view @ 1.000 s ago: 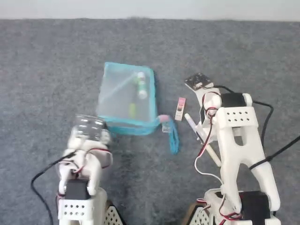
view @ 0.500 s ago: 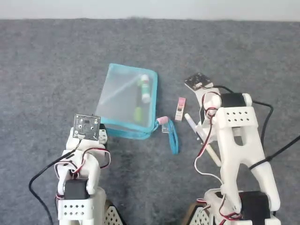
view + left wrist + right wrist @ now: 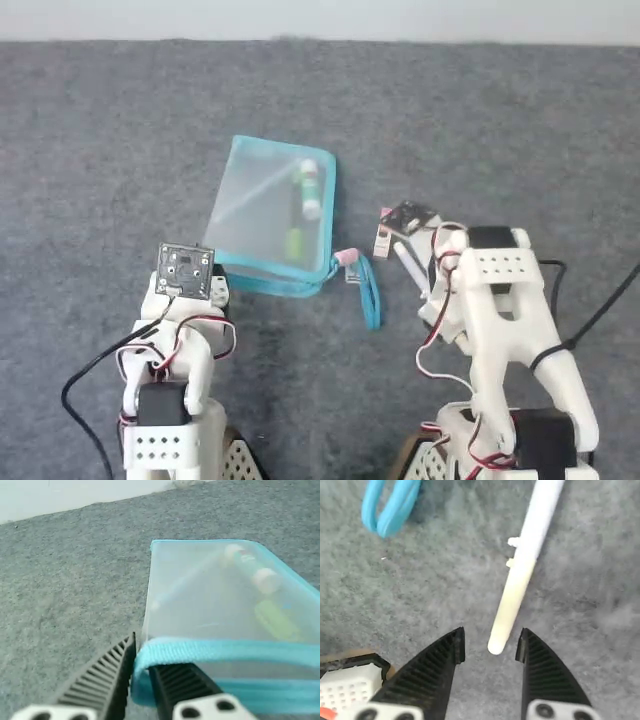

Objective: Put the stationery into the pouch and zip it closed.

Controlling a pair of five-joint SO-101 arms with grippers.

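The translucent pouch (image 3: 268, 212) with teal trim lies flat on the grey carpet and holds a glue stick (image 3: 308, 188) and a green marker (image 3: 293, 240). My left gripper (image 3: 141, 677) is shut on the pouch's (image 3: 225, 595) near teal corner edge. A white pen (image 3: 527, 560) lies on the carpet beside the pouch's teal strap (image 3: 390, 505). My right gripper (image 3: 490, 647) is open just above the pen's end, one finger on each side. In the high view the pen (image 3: 408, 264) runs under the right arm.
A small pink and white piece (image 3: 384, 234) lies between the pouch and the right arm. The pink zip pull (image 3: 347, 257) and the teal strap loop (image 3: 371, 292) stick out from the pouch's near right corner. Grey carpet (image 3: 120, 130) extends all around.
The pouch's near edge shifted slightly, and the left gripper stayed shut. The right arm then pulled back and dropped over the white pen.
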